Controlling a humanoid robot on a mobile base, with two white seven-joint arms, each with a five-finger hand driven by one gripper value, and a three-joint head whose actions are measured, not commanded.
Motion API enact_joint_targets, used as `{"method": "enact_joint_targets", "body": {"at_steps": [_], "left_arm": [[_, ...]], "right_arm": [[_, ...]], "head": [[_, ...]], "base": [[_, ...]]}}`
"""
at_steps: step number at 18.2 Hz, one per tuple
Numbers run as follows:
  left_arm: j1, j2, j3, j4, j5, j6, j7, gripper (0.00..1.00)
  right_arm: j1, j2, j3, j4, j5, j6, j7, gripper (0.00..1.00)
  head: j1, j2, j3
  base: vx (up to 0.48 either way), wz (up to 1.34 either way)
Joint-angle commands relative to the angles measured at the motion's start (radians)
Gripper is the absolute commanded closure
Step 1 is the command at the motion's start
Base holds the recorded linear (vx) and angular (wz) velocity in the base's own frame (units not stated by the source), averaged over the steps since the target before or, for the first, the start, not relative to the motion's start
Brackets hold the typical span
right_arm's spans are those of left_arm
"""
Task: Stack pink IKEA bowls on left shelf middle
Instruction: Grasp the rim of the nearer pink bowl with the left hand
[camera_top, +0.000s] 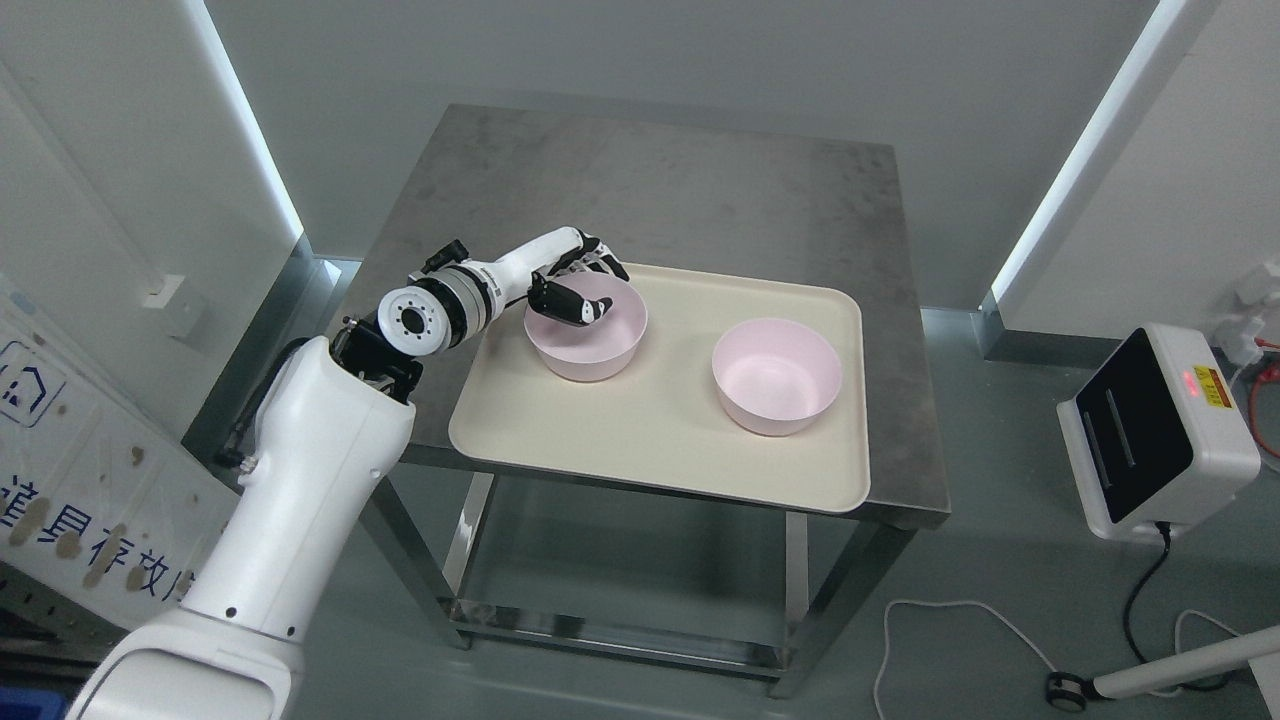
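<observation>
The dark fingers (600, 262) of your left hand (575, 280) are curled over the far rim of a pale pink round plastic bowl (587, 340), with the thumb dipping inside it, so the hand looks closed on that rim. This bowl sits on the left part of a cream rectangular plastic tray (660, 440) with rounded corners. A second pale pink round bowl (777, 376) of the same kind stands upright on the right part of the same tray, well apart from the first and touched by nothing. The tray rests on a grey stone-look square tabletop (640, 190) with shiny metal legs, near its front edge. Your white left arm (300, 470) reaches in from the lower left, bent at the elbow beside the table's left edge. Off the floor to the right is a white box-shaped device (1160, 430) with a black panel.
</observation>
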Motion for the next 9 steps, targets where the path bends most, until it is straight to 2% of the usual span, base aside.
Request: {"method": "enact_joint_targets", "body": {"at_steps": [1,3,7,9], "left_arm": [[0.002,-0.017,-0.001,0.085,-0.088,-0.075,-0.001,0.73],[0.002,-0.019,-0.001,0.090,-0.116,-0.092,0.002,0.75],[-0.003,-0.023,0.016,0.093,-0.123,-0.138,0.032,0.88],[-0.004,-0.025,0.028,0.092,-0.123,-0.147,0.033,0.91]], "right_arm": [[0.000,-0.017,-0.009,0.000,0.008,-0.001,-0.001,0.00],[0.000,-0.017,-0.009,0.000,0.008,0.001,-0.001,0.00],[0.000,-0.017,-0.009,0.000,0.008,0.001,-0.001,0.00],[0.000,-0.017,-0.009,0.000,0.008,0.001,-0.001,0.00]], "head": [[0.0000,0.000,0.000],[0.0000,0.000,0.000],[0.0000,0.000,0.000],[0.0000,0.000,0.000]], "base": [[0.000,0.00],[0.000,0.00],[0.000,0.00],[0.000,0.00]]}}
